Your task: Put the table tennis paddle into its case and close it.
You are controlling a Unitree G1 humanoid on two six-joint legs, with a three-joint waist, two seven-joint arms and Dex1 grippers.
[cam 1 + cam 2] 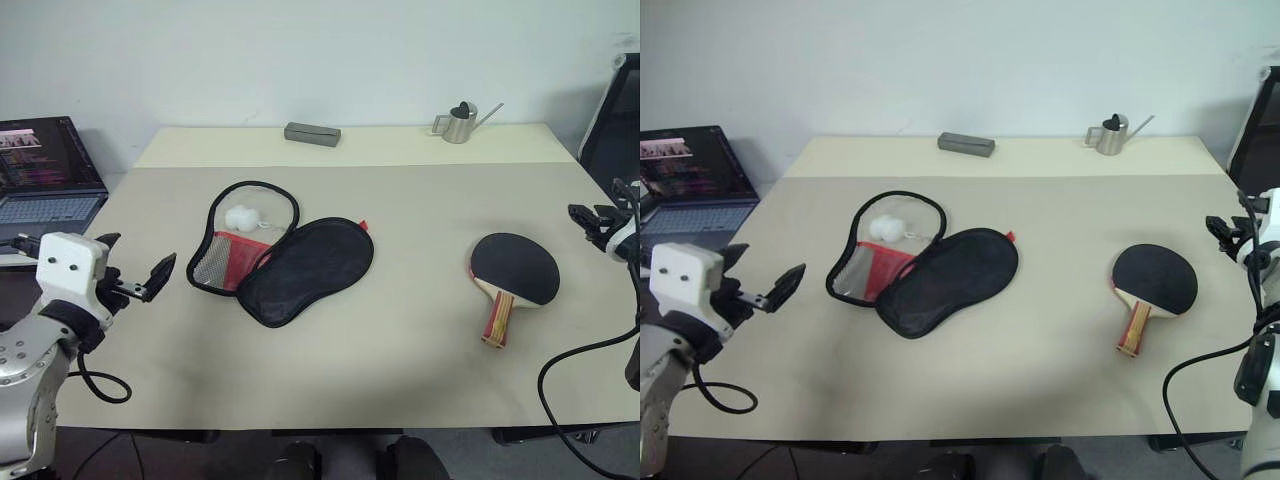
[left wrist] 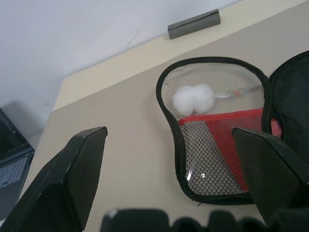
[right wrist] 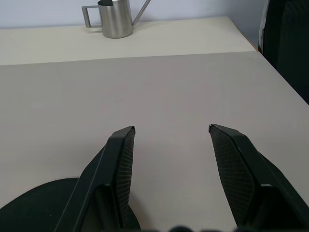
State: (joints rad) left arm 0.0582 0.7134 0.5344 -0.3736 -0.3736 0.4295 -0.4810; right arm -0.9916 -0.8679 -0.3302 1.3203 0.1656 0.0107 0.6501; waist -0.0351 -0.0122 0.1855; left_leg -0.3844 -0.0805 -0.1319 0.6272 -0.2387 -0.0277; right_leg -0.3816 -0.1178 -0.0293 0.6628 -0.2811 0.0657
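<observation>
The table tennis paddle (image 1: pixel 515 268) lies black face up on the right of the table, its striped handle (image 1: pixel 497 318) pointing toward the near edge. The case (image 1: pixel 305 270) lies unzipped and spread open at centre-left. Its black flap rests to the right of the half with the red mesh pocket (image 2: pixel 212 150), where two white balls (image 1: pixel 243 216) sit. My left gripper (image 1: pixel 135 262) hovers open at the table's left edge, level and facing the case, with nothing in it. My right gripper (image 3: pixel 171 128) is open and empty off the right edge, beyond the paddle's blade.
A grey rectangular box (image 1: pixel 312 133) and a small metal watering can (image 1: pixel 462 122) stand along the far edge of the table (image 1: pixel 400 380). An open laptop (image 1: pixel 45 170) sits to the left of the table, and a black chair (image 1: pixel 615 120) stands at the right.
</observation>
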